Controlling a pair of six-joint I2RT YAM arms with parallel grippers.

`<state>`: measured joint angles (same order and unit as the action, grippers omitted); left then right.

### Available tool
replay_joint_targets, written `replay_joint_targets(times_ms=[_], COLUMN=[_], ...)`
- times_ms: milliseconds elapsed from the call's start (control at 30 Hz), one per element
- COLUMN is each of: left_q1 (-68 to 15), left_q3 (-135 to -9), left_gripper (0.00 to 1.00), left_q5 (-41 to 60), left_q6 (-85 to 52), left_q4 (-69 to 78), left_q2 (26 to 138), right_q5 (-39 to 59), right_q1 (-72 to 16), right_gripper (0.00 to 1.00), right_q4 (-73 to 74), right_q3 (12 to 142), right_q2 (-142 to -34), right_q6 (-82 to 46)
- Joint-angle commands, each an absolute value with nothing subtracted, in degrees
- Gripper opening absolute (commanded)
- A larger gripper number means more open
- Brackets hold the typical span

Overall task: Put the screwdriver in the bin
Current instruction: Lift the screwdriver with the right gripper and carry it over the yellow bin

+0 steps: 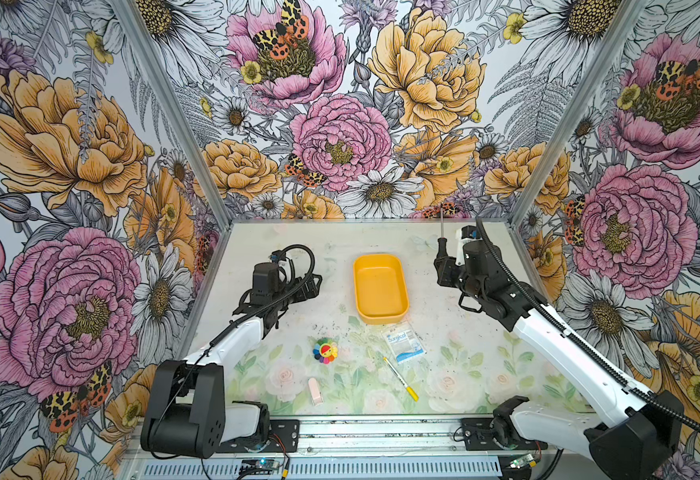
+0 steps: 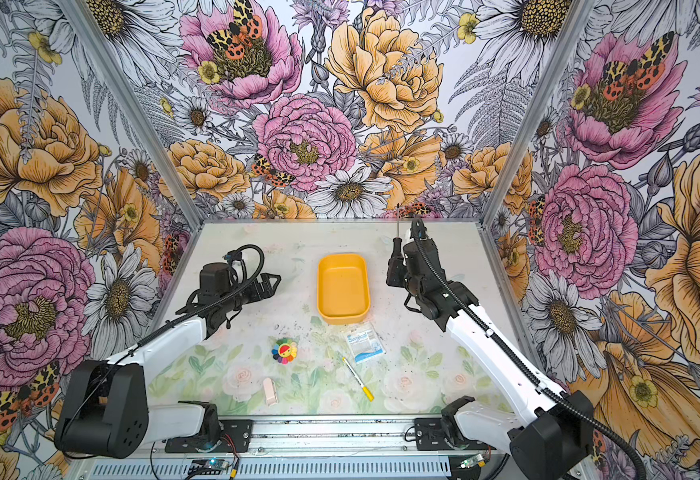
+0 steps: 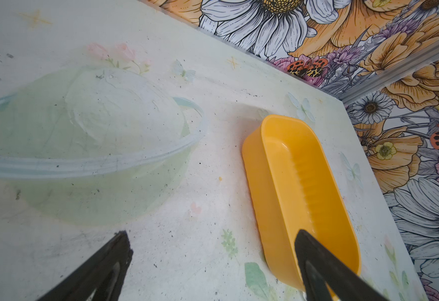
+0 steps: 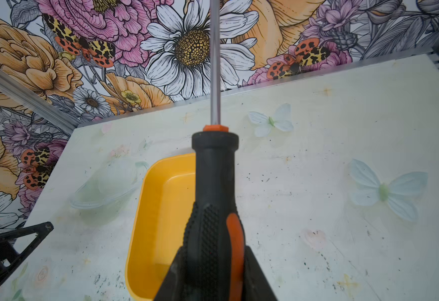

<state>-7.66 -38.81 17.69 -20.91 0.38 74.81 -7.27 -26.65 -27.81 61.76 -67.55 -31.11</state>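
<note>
On the left, the left gripper (image 1: 314,286) hovers low over the table (image 1: 281,241) with its two black fingers (image 3: 114,256) standing well apart and nothing between them. It points toward the bin, which sits just to its right. Nearer the front edge lie a small pale pink piece (image 1: 315,390) and, a little farther in, a rainbow flower toy (image 1: 325,350).

In the middle stands the bin (image 1: 380,286), yellow-orange and shallow, with its long side running near to far (its inside is bare in both top views and in both wrist views). Just beside its near right corner lies a white and blue packet (image 1: 403,341). Near of that, a thin white pen with a yellow cap (image 1: 400,378) lies slantwise.

To the right of the bin, the screwdriver (image 1: 442,245) is off the table, outside the bin and near its far right corner. The right gripper (image 1: 443,266) is clamped on the black and orange handle. The bare metal shaft points away toward the far wall, and in the right wrist view the handle (image 4: 214,182) crosses in front of the bin's right side.
</note>
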Motion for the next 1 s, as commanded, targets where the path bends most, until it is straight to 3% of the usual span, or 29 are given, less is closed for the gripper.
replay_joint_targets(times_ms=[0, 367, 967], left_q1=[-8.3, -8.9, -9.1], left_q3=[-41.1, -41.0, -40.8], left_gripper=[0.99, 0.99, 0.99], left_q5=[19.2, 19.1, 19.1], left_q6=[-21.3, -21.3, -21.0], left_q4=[1.2, 1.9, 2.3], left_q2=[75.8, 77.5, 78.0], right_q5=[-7.1, -5.3, -0.9], right_q1=[-30.0, -38.1, -38.7], right_gripper=[0.0, 0.0, 0.0], right_q4=[-28.1, -28.1, -28.2], right_q3=[62.9, 63.3, 68.4], right_q2=[-70.7, -83.5, -95.8], right_q6=[-33.1, -39.0, -43.6])
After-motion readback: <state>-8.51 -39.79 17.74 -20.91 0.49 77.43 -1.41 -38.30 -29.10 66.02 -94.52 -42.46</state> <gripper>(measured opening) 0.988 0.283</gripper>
